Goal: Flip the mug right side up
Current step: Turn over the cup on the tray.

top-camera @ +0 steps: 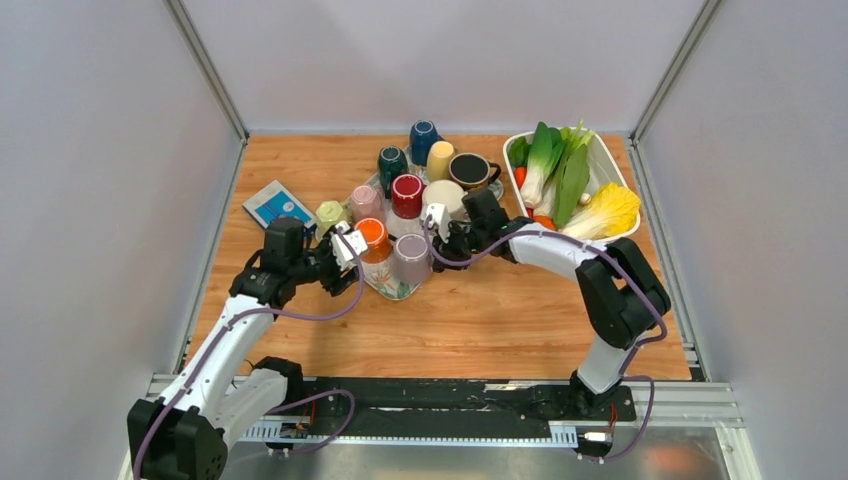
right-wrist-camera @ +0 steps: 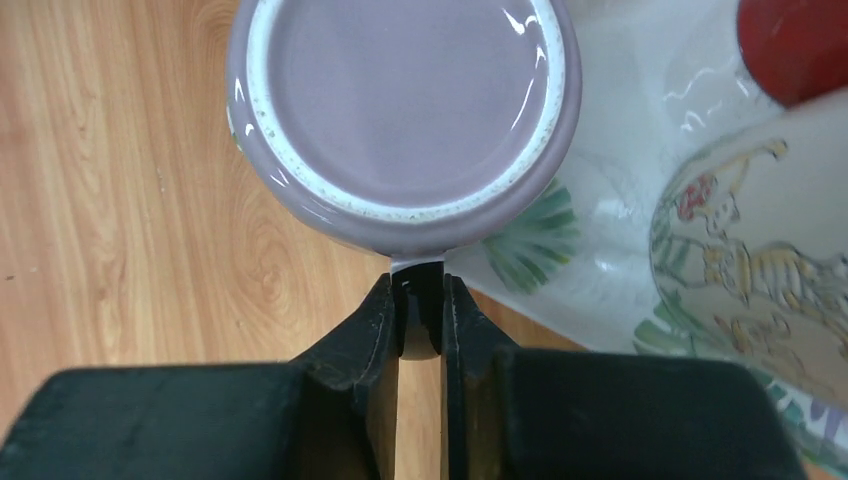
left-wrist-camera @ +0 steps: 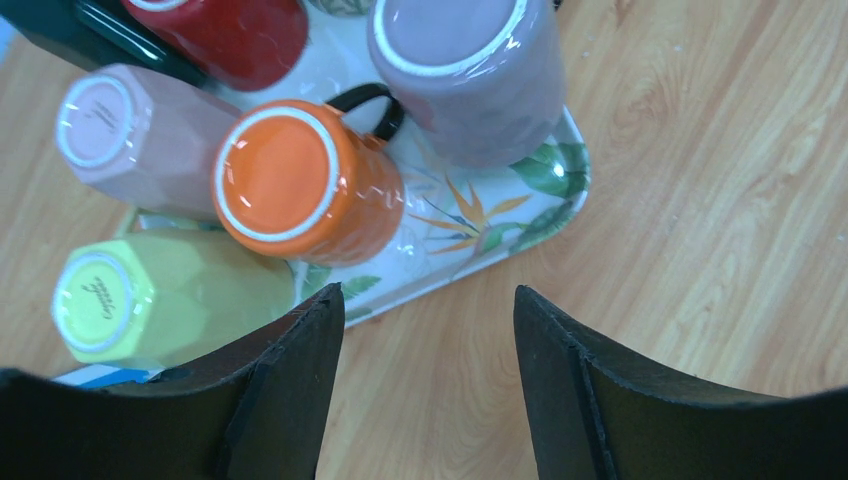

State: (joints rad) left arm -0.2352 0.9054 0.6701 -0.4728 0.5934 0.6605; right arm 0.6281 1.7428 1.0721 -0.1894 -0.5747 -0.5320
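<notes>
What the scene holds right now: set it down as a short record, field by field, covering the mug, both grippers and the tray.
target: lilac mug, upside down, base facing up
stands on: flowered tray, near its corner
right gripper: shut on the mug's handle
left gripper: open, holding nothing, by the tray's edge
neighbour: orange mug, also upside down

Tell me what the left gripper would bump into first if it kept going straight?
The left gripper would probably meet the near rim of the flowery tray first; the orange mug stands just behind, the lilac mug farther right. Depth is hard to judge.
</notes>
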